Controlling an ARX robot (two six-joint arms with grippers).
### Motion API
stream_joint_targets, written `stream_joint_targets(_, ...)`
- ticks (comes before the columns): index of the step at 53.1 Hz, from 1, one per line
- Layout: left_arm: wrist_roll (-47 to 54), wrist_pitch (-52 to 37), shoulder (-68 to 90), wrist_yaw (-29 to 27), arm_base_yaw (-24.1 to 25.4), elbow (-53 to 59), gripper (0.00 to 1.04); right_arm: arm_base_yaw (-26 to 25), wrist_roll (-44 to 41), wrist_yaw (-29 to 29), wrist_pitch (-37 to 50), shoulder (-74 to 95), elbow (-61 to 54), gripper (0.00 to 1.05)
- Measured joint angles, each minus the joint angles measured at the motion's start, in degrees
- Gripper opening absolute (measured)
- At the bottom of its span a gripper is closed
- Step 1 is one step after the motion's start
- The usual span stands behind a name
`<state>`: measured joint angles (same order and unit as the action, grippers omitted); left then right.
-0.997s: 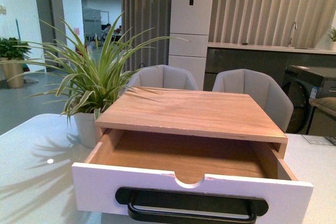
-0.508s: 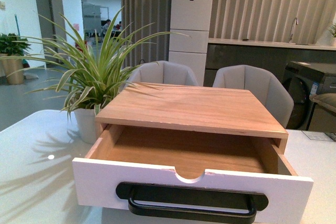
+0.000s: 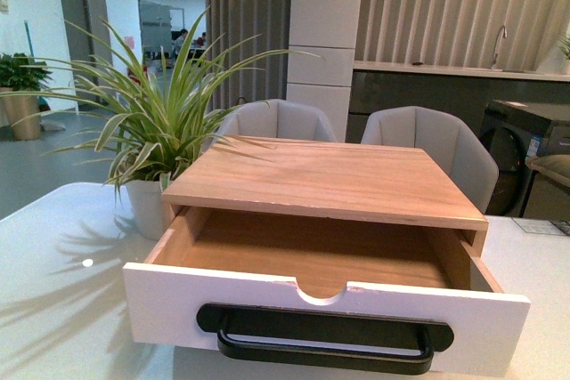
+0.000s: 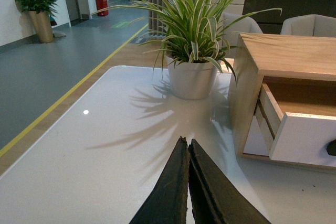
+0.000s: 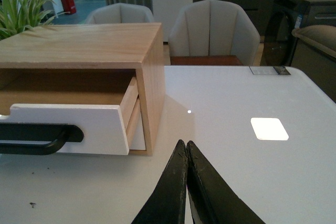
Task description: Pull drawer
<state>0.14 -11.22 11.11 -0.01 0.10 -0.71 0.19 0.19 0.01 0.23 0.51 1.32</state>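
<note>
Front camera view is drifting slightly; the drawer [image 3: 326,304] is sitting well out of its wooden case [image 3: 325,181] on the table [image 5: 252,171]. Left gripper [image 4: 188,148] and right gripper [image 5: 186,148] are closed on nothing. Risk: further pulling is dragging it fully out.

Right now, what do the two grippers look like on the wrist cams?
Both look alike: the left gripper and the right gripper each show two long, flat, matte black jaws tapering to a narrow tip, with a slightly rough, rubbery-looking surface. No cables, labels or markings show. Neither arm appears in the front view.
</note>
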Motion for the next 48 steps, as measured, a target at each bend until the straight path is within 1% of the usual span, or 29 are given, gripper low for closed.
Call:
stream_joint_targets(5, 0.0, 2.1, -1.9, 0.0, 0.0, 0.0, 0.03, 0.0, 0.0, 0.0, -0.1, -0.1, 0.0, 0.02)
stream_joint_targets(7, 0.0, 8.3, -6.6, 0.0, 0.0, 0.0, 0.03, 0.0, 0.0, 0.0, -0.1, -0.1, 0.0, 0.02)
stream_joint_targets(9, 0.0, 10.6, -9.6, 0.0, 0.0, 0.0, 0.03, 0.0, 0.0, 0.0, -0.2, -0.1, 0.0, 0.02)
stream_joint_targets(25, -0.1, 11.1, -10.8, 0.0, 0.0, 0.0, 0.04, 0.0, 0.0, 0.0, -0.2, -0.2, 0.0, 0.02)
stream_joint_targets(27, 0.0, 11.1, -10.8, 0.0, 0.0, 0.0, 0.09, 0.0, 0.0, 0.0, -0.2, -0.2, 0.0, 0.04)
stream_joint_targets(37, 0.0, 11.1, -10.8, 0.0, 0.0, 0.0, 0.43, 0.0, 0.0, 0.0, -0.2, -0.2, 0.0, 0.37)
stream_joint_targets(45, 0.0, 11.1, -10.8, 0.0, 0.0, 0.0, 0.81, 0.0, 0.0, 0.0, -0.2, -0.2, 0.0, 0.76)
stream_joint_targets(48, 0.0, 11.1, -10.8, 0.0, 0.0, 0.0, 0.92, 0.0, 0.0, 0.0, -0.2, -0.2, 0.0, 0.86)
